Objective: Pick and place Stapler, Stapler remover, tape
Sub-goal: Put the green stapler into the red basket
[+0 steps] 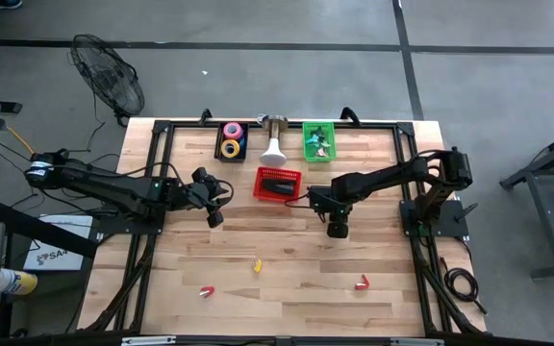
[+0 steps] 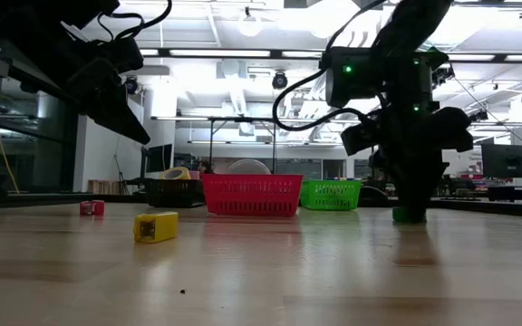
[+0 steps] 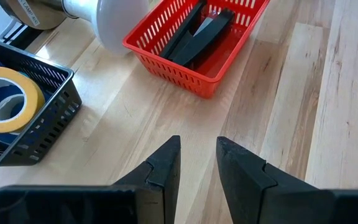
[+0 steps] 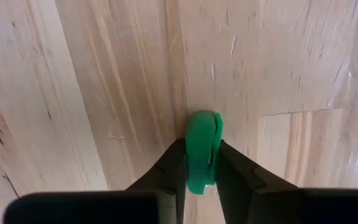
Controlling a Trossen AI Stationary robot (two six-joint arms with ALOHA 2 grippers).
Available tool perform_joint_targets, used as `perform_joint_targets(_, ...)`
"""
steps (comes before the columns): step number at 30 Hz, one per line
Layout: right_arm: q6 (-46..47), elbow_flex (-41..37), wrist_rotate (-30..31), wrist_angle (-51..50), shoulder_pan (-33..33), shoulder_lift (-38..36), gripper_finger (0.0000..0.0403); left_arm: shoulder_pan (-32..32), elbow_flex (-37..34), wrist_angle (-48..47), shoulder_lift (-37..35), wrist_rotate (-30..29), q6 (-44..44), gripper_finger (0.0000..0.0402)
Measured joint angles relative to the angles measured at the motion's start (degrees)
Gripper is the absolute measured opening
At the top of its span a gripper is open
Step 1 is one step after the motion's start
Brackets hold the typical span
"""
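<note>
Pinching a green staple remover (image 4: 201, 149) on the table (image 1: 287, 279), the right gripper (image 4: 201, 163) should lift straight up, then go to the green basket (image 1: 319, 141); left gripper (image 3: 197, 163) waits empty, open

Black staplers (image 1: 279, 183) lay in red basket (image 1: 263, 192); tape rolls (image 1: 231, 139) in black basket (image 1: 218, 154); green remover (image 4: 201, 152) stood pinched on tabletop (image 1: 287, 288); yellow (image 1: 256, 266) and red removers (image 1: 362, 283) loose.
</note>
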Motion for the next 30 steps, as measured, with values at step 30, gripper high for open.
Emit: perform_joint_targets(30, -3.9, 18.3, 4.0, 15.1, -0.5, 0.9, 0.0053, 0.0, 0.0, 0.2, 0.0, -0.2, 0.0, 0.0102)
